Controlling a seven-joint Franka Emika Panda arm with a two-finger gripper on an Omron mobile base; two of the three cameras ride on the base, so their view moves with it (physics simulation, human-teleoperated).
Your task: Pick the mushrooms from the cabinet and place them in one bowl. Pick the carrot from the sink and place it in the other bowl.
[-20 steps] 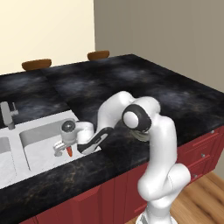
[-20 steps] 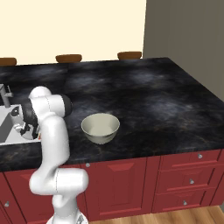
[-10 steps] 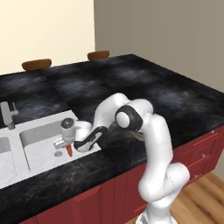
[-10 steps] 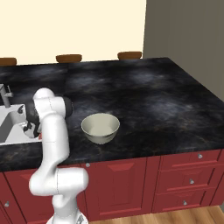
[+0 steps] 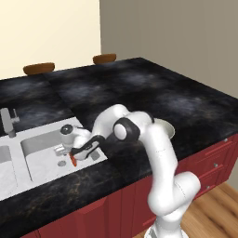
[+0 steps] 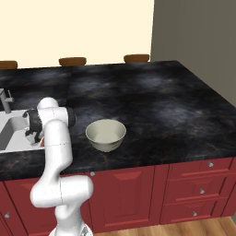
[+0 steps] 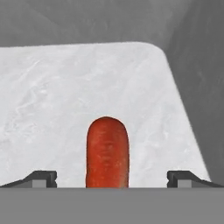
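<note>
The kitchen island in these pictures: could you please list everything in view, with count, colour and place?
Stubby orange-red carrot: one, on the sink floor, between the open gripper's fingertips.
Pale grey-white double-basin sink: one, set in the counter's left part.
Grey angular faucet: one, behind the basins.
Cream-white round bowl: one, on the counter near its front edge, right of the sink.
Black marbled countertop: one, over dark red drawers.
Flat brown oval seats: three, beyond the far edge.
White arm's gripper: one, open, down in the basin at the carrot.
</note>
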